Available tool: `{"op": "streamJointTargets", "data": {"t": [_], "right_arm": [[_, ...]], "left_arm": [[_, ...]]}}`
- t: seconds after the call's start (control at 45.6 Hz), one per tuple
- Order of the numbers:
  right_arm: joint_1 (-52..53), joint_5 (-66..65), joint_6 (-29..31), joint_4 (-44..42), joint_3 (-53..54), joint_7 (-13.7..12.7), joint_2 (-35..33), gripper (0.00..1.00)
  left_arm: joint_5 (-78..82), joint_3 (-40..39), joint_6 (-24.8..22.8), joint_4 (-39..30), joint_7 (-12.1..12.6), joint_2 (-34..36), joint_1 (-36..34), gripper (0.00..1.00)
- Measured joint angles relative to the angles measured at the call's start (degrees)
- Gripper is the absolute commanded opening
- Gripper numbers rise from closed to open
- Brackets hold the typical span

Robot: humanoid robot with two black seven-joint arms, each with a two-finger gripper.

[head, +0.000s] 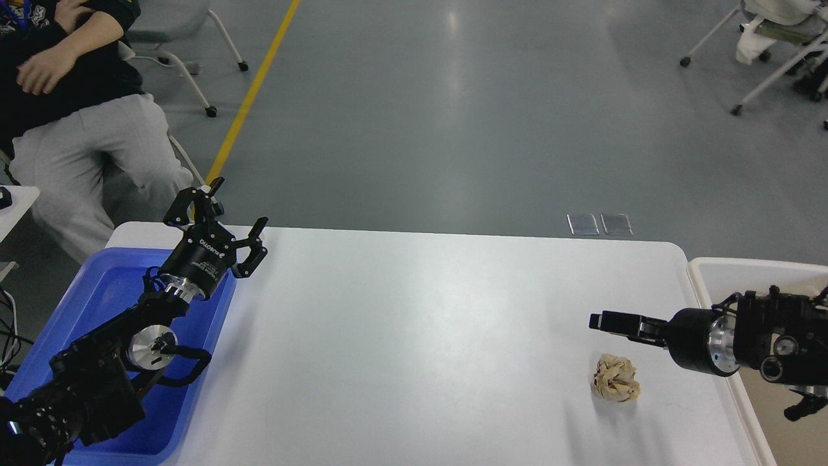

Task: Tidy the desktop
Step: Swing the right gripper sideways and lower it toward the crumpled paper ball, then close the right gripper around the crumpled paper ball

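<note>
The desktop (pixel 420 336) is a glossy white tabletop with rounded corners. A crumpled beige paper ball (pixel 616 378) lies on it near the right front. My right gripper (pixel 605 321) hangs well above the table, over and behind the ball, pointing left. It is seen side-on, so its fingers overlap and I cannot tell whether it is open or shut. My left gripper (pixel 226 213) is open and empty, raised over the far left edge of the table beside the blue tray (pixel 97 298).
An off-white bin (pixel 744 275) stands at the table's right edge, under my right arm. A seated person (pixel 77 129) is at the far left beyond the table. Wheeled chairs (pixel 770 45) stand far back on the right.
</note>
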Motion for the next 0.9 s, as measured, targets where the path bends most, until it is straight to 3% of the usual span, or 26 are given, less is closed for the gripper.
{"op": "streamJointTargets", "data": {"t": [0.373,0.899], "right_arm": [[-6.9,-0.8,-4.8,-9.1,-4.2,0.1,8.9,1.00],[-13.4,-1.4,-7.0,-16.5,-4.6,0.3,12.7,1.00]], "left_arm": [[0.0,0.0,0.0,0.0,0.0,0.0,0.0,1.00],[0.0,0.0,0.0,0.0,-0.1,0.0,0.1,1.00]]}}
